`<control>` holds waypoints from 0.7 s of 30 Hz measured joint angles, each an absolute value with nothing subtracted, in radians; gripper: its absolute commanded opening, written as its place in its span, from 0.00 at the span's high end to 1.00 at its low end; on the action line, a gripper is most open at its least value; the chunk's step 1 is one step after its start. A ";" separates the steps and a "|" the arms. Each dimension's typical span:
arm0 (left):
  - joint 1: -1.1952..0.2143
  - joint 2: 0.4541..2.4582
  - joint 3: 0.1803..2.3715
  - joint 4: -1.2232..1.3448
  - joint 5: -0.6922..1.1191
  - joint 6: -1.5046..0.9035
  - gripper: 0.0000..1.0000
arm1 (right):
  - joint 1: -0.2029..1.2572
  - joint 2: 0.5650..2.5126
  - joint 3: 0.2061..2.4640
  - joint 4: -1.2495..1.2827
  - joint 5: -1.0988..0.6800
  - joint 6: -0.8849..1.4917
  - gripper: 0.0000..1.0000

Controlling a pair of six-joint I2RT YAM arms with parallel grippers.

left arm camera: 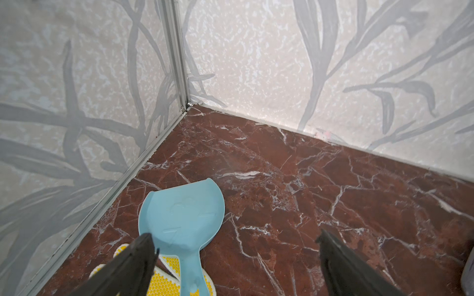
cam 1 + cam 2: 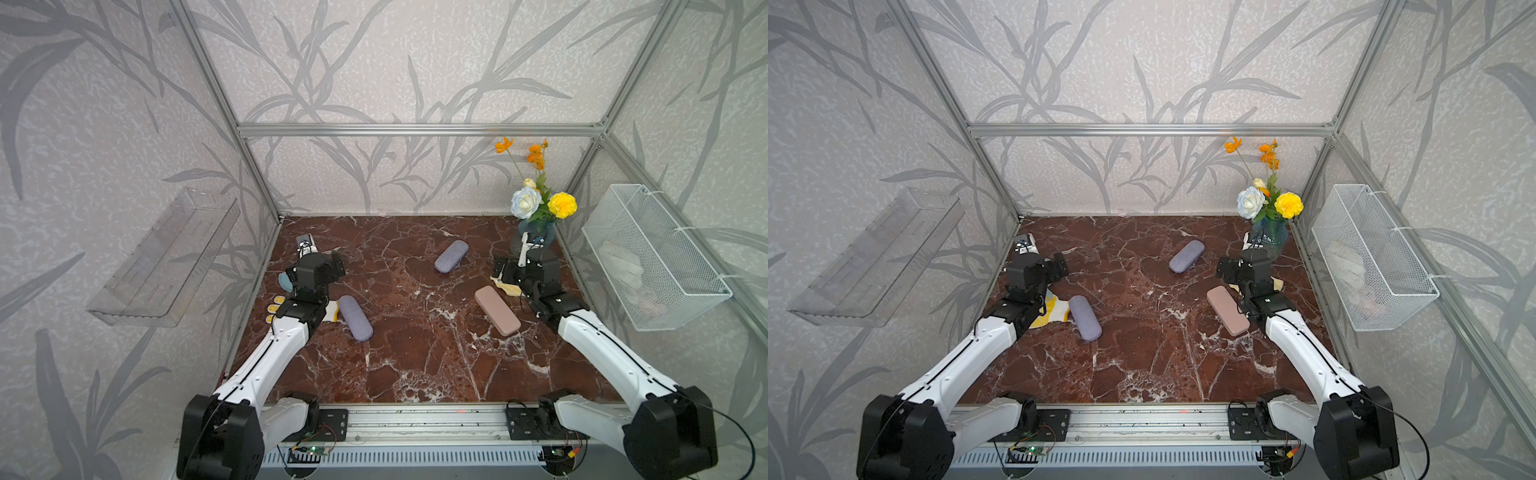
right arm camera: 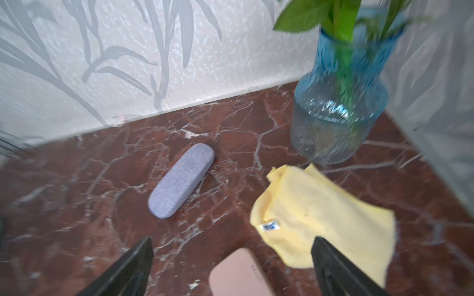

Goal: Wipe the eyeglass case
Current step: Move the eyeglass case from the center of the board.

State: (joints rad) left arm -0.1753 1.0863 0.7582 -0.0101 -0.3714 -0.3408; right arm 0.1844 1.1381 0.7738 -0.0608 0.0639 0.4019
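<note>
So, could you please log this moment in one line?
right hand: open, near yellow cloth | left hand: open | pink case: untouched

One case (image 2: 497, 310) is pink, the cloth (image 3: 320, 217) yellow, the vase (image 3: 333, 115) blue (table (image 2: 415, 353): veined red-brown).

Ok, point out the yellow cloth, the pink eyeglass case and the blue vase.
yellow cloth (image 3: 323, 212): right wrist view, middle of the fabric.
pink eyeglass case (image 2: 497, 310): a top view, centre of its lid.
blue vase (image 3: 338, 115): right wrist view, its glass belly.

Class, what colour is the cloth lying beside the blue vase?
Pale yellow; the cloth shows best in the right wrist view.
</note>
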 measured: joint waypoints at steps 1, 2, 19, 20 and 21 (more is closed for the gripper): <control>-0.174 1.071 0.758 -0.038 -0.371 -0.367 0.00 | 0.175 1.138 0.770 -0.081 0.027 0.425 0.10; -0.172 1.058 0.754 -0.059 -0.369 -0.385 0.00 | 0.178 1.139 0.768 -0.105 0.005 0.446 0.10; -0.258 1.201 0.981 -0.347 -0.256 -0.416 0.11 | 0.418 1.323 0.899 -0.524 -0.012 0.470 0.14; -0.271 1.214 0.983 -0.357 -0.257 -0.424 0.10 | 0.429 1.336 0.913 -0.534 -0.007 0.467 0.14; -0.283 1.227 0.984 -0.374 -0.255 -0.432 0.09 | 0.443 1.354 0.934 -0.546 -0.002 0.462 0.14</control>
